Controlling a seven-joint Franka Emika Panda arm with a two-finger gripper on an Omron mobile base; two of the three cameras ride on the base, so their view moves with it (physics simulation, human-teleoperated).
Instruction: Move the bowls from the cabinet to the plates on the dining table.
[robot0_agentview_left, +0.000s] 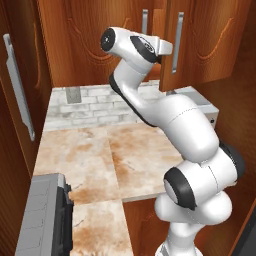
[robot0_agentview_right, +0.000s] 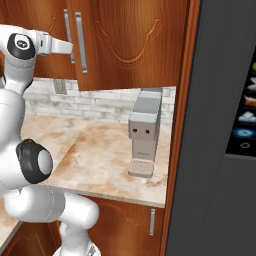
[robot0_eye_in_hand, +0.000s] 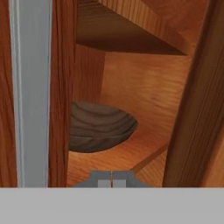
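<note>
Gripper raised at the wall cabinet, at the gap between its two doors, jaws pressed together with nothing between them. Seen from the hand view: the two small finger tips touching each other, pointing into the cabinet through the gap. On the left of that view, the edge of one door with its long silver bar handle; on the right, the edge of the other door.

Inside the cabinet, a dark brown bowl resting on the wooden bottom board, partly hidden behind the left door edge. Above it, a wooden shelf. Bowl ahead of the finger tips and apart from them.

From the left base view: white arm bent upward over the marble counter, hand reaching to the door with the silver handle. White brick wall behind the counter, with a grey outlet plate on it.

From the right base view: grey coffee machine standing on the counter near the brick wall, tall dark appliance at the right side.
</note>
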